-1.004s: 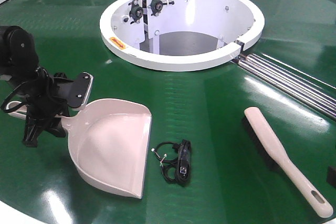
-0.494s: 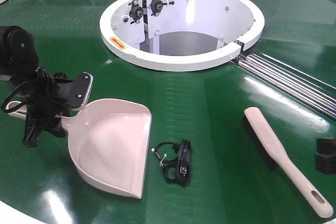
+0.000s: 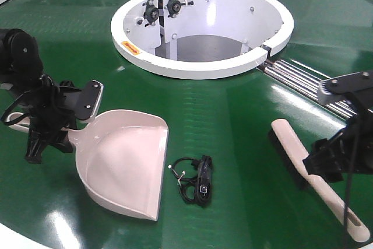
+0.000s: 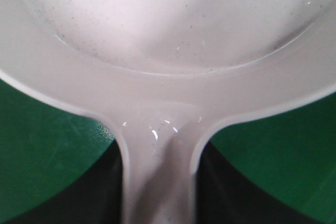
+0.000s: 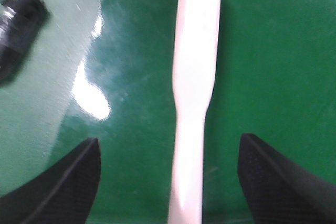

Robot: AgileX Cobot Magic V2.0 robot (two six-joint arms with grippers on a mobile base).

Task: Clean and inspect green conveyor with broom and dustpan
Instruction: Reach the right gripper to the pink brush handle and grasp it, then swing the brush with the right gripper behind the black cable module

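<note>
A pale pink dustpan [image 3: 122,164] lies on the green conveyor [image 3: 233,115] at the left. My left gripper [image 3: 71,133] is shut on its handle [image 4: 157,177], black fingers on both sides. A pale pink broom [image 3: 317,182] with dark bristles lies at the right. My right gripper [image 3: 329,164] hovers over the broom's handle [image 5: 191,108], jaws wide open, one finger [image 5: 68,182] on each side and neither touching it. A black cable with a small box [image 3: 198,182] lies between dustpan and broom; it also shows in the right wrist view [image 5: 18,30].
A white ring wall [image 3: 204,68] surrounds a round opening at the conveyor's centre. Metal rollers [image 3: 315,88] run from it towards the right. The conveyor's white outer edge [image 3: 17,237] lies at the bottom left.
My right arm has come in from the right edge and now stands over the broom's handle. The left arm and dustpan have not moved.
</note>
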